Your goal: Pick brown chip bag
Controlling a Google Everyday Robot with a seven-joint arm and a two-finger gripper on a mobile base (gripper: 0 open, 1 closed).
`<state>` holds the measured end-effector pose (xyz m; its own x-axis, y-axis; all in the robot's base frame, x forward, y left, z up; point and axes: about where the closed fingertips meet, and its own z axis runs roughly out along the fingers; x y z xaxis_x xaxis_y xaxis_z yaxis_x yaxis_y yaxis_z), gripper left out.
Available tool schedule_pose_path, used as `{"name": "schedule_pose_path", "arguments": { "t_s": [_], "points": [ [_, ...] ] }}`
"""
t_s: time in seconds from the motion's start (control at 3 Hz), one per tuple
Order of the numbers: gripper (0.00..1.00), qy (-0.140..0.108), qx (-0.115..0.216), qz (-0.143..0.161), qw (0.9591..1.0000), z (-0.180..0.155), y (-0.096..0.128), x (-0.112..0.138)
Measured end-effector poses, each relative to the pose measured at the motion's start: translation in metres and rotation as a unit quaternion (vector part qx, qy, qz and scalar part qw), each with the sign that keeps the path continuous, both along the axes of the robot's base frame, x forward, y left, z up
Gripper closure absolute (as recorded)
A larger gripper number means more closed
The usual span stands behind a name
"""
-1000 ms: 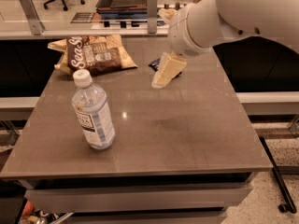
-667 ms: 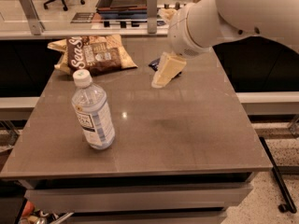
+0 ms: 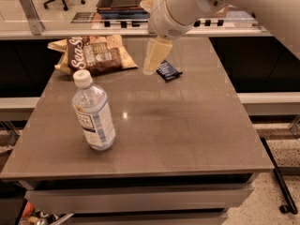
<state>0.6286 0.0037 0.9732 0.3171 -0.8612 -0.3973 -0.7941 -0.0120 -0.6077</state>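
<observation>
The brown chip bag (image 3: 96,54) lies crinkled at the table's back left, dark brown front with white "Sea S" lettering and tan-yellow edges. My gripper (image 3: 151,68) hangs from the white arm above the back middle of the table, tilted about halfway between down and level. Its tip is just right of the bag's right edge and apart from it. It holds nothing that I can see.
A clear water bottle (image 3: 93,114) with a white cap stands at the front left of the grey-brown table (image 3: 187,125). A small flat dark navy wrapper (image 3: 168,71) lies just right of the gripper. A counter with a glass divider runs behind the table.
The gripper has moved left and a little back, toward the chip bag. The navy wrapper that it covered now shows. Bag and bottle have not moved.
</observation>
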Motion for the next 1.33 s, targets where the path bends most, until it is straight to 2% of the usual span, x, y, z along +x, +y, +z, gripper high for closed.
{"name": "schedule_pose_path", "arguments": {
  "t_s": [0.33,0.67,1.0,1.33],
  "points": [
    [0.0,0.014,-0.017,0.037,0.9991,-0.003,0.023,0.024],
    [0.0,0.023,-0.016,0.066,0.9974,-0.015,0.047,0.044],
    [0.0,0.022,-0.002,0.085,0.9961,-0.035,0.074,0.064],
    [0.0,0.01,0.018,0.101,0.9947,-0.046,0.099,0.087]
  ]
}}
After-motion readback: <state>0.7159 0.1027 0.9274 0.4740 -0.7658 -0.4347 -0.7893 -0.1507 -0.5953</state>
